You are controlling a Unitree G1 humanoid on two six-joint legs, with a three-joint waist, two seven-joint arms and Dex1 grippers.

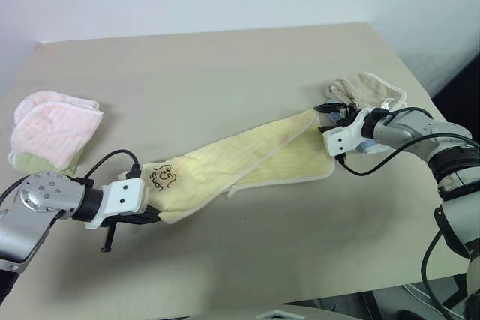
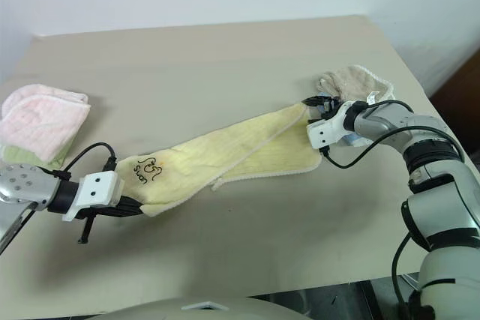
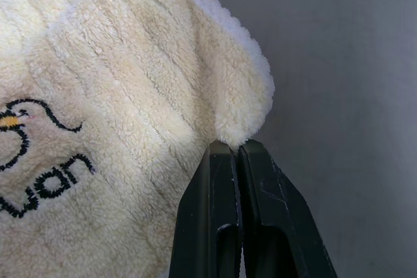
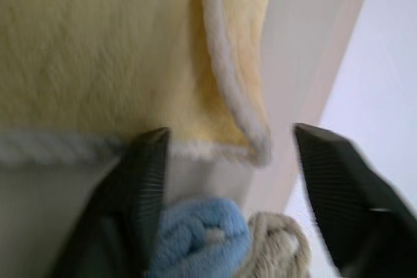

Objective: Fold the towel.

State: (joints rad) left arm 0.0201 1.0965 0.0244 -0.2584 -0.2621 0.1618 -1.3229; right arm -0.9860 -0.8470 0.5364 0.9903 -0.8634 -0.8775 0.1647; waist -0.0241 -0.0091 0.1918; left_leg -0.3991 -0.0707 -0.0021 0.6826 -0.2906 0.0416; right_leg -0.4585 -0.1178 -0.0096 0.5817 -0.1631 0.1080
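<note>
The pale yellow towel [image 1: 240, 157] lies stretched in a long, loosely doubled strip across the table [image 1: 225, 58], running from near left to far right. Its black printed mark [image 1: 161, 177] sits at the near-left end. My left gripper [image 1: 152, 215] is shut on that end's edge, and the left wrist view shows the black fingers [image 3: 260, 187] pinching the towel [image 3: 111, 76] at a corner. My right gripper [image 1: 335, 112] is at the strip's far-right end. In the right wrist view its fingers [image 4: 146, 174] stand wide open, with the towel's white-edged corner [image 4: 251, 141] loose between them.
A beige towel [image 1: 369, 89] lies bunched just behind the right gripper near the table's right edge. A bit of blue cloth [image 4: 202, 232] shows under that gripper. A folded pink towel [image 1: 52, 127] rests at the far left.
</note>
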